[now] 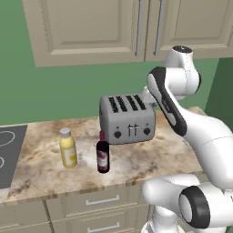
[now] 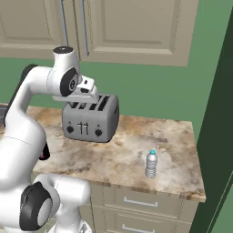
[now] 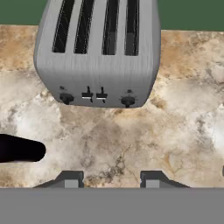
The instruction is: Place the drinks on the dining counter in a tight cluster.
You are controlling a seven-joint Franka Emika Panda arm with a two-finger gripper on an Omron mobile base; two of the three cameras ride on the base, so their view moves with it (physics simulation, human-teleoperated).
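A yellow bottle [image 1: 68, 149] with a grey cap and a dark wine bottle [image 1: 103, 154] with a red cap stand side by side on the marbled counter [image 1: 136, 159], left of and in front of the toaster. A small clear water bottle [image 2: 151, 164] stands alone near the counter's right front. My gripper [image 3: 111, 180] hangs over the counter just in front of the toaster, well above the surface, seen also as the gripper [image 2: 91, 96] at the toaster's top. Its fingers [image 3: 72, 179] stand apart, open, with nothing between them. The dining counter is out of view.
A silver four-slot toaster [image 1: 127, 118] sits mid-counter against the green wall. A dark cooktop [image 1: 7, 154] lies at the counter's left end. Beige wall cabinets [image 1: 91, 27] hang above. A dark rounded shape [image 3: 19, 148] pokes in from the hand view's left edge.
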